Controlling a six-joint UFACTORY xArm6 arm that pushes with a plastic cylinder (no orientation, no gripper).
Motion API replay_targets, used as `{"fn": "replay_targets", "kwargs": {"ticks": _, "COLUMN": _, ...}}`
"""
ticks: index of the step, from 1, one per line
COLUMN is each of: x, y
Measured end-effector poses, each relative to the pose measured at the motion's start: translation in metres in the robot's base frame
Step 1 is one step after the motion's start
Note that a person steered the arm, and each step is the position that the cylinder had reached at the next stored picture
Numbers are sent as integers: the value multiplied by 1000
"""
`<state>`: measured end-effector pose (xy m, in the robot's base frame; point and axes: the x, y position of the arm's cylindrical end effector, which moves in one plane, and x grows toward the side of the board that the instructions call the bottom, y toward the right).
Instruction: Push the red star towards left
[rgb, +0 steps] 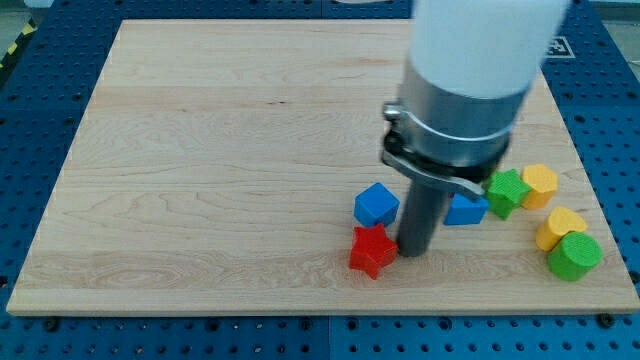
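Just left of your tip (412, 251), touching it, sits the red star (372, 250), low on the board (200, 150). No fingers, just a bare rod. Blue cube (377, 204) up-left. Contact made; you've most leftward travel left.

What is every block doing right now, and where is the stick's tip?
my tip: down on the board, right beside the red star, on the view's right of it.
red star: flat on the board.
blue cube: just above the star.
blue block: partly hidden behind the rod.
green star: beside the upper yellow block.
lower yellow block: against the green cylinder.
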<state>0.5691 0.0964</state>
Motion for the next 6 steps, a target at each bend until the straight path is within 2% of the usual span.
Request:
{"fn": "replay_targets", "kwargs": {"ticks": 2, "x": 11, "y": -1}}
{"fn": "replay_targets", "kwargs": {"ticks": 5, "x": 11, "y": -51}}
{"fn": "replay_targets", "kwargs": {"ticks": 6, "x": 13, "y": -38}}
